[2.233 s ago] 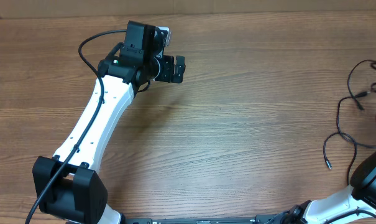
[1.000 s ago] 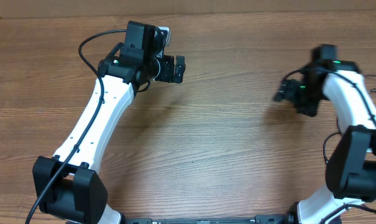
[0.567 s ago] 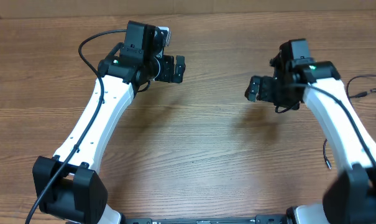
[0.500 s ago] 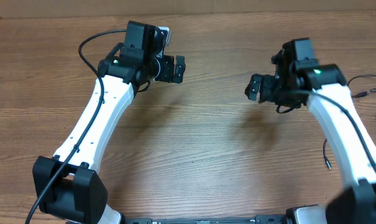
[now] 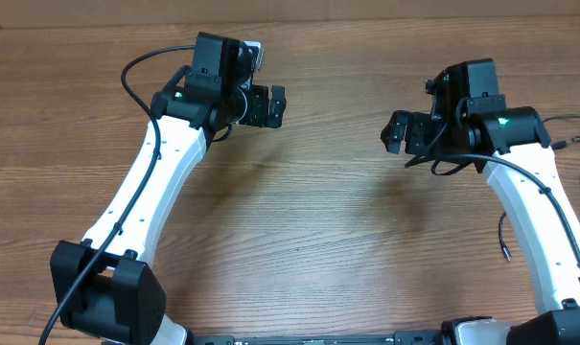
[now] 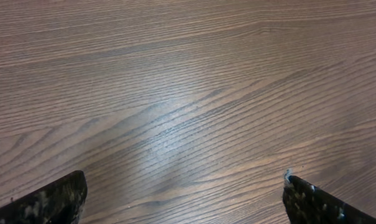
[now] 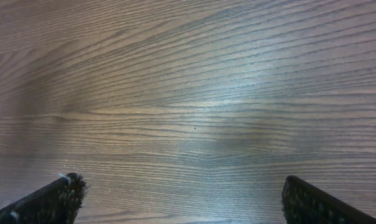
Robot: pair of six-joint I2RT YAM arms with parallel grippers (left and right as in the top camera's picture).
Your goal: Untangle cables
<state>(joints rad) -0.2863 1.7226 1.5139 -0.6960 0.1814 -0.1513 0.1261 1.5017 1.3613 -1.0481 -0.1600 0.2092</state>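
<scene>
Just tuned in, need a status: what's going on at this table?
Nothing is being handled right now. The left gripper and the right gripper hover over the wooden table, both open and empty, and their wrist cameras show only bare wood. The cables lie at the table's right edge, untouched.

You have a robotics lab bench before you: a wood-grain table (image 5: 309,249), with the white-and-black left arm (image 5: 150,182) and right arm (image 5: 534,206) mounted at its near edge.
</scene>
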